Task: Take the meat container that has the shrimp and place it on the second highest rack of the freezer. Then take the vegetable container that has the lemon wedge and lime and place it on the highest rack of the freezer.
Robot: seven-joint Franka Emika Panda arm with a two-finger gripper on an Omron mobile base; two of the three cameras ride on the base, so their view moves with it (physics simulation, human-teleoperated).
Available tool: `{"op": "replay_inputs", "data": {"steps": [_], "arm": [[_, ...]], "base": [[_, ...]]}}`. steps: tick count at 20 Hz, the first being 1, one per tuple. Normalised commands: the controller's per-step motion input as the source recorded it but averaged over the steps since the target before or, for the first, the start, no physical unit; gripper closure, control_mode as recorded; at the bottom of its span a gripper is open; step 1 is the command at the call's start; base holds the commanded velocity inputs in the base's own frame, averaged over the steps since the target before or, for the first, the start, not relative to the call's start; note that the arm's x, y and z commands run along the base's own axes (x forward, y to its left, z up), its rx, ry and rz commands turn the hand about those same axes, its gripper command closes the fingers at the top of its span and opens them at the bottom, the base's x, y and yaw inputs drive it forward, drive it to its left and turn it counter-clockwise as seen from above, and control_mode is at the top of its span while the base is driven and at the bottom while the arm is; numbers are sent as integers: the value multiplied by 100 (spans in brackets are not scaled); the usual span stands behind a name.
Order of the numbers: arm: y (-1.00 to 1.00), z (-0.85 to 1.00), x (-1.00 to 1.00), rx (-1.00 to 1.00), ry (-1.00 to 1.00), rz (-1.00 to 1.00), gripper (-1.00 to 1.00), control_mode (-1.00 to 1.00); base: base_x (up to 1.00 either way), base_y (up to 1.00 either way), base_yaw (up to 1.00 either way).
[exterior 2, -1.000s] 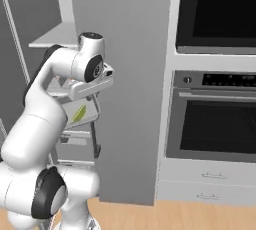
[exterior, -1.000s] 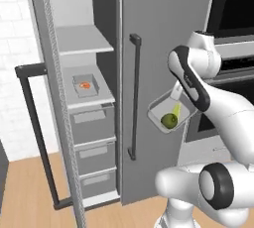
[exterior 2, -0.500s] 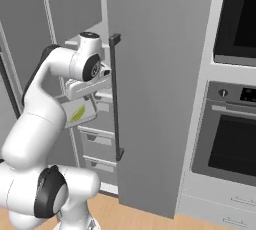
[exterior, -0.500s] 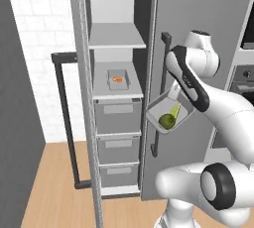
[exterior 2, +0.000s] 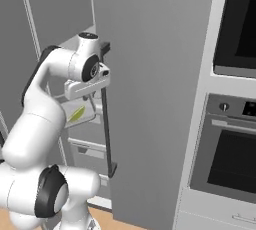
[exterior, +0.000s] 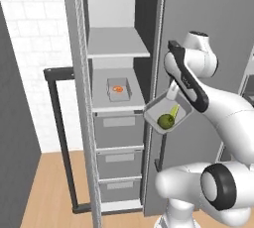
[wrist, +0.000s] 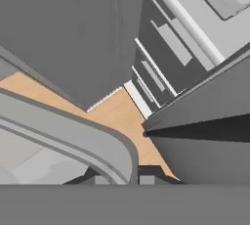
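I see the freezer standing open ahead of me, its door swung out to the left, pale shelves above and grey drawers below. On the second shelf from the top sits the meat container, with the orange shrimp lying inside it. The top shelf above it is bare. The black oven is off to the right.

My arm reaches up in front of the freezer's right edge, and the gripper is clamped nearly shut on the rim of the vegetable container, which hangs tilted in the air, just right of the meat container's shelf and a little below it, touching nothing else. The lime sits in its low corner, with the lemon wedge just beside it.
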Motion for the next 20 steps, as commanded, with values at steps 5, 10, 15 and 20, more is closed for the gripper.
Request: {"op": "replay_inputs", "data": {"steps": [5,10,15,20], "arm": [[0,0,0,0,0,0,100,100],[12,0,21,2,-1,-30,100,-100],[0,0,32,6,-5,-66,100,-100],[-5,14,32,8,-6,-74,100,-100]], "base": [[-41,71,0],[0,0,0],[0,0,0],[0,0,0]]}}
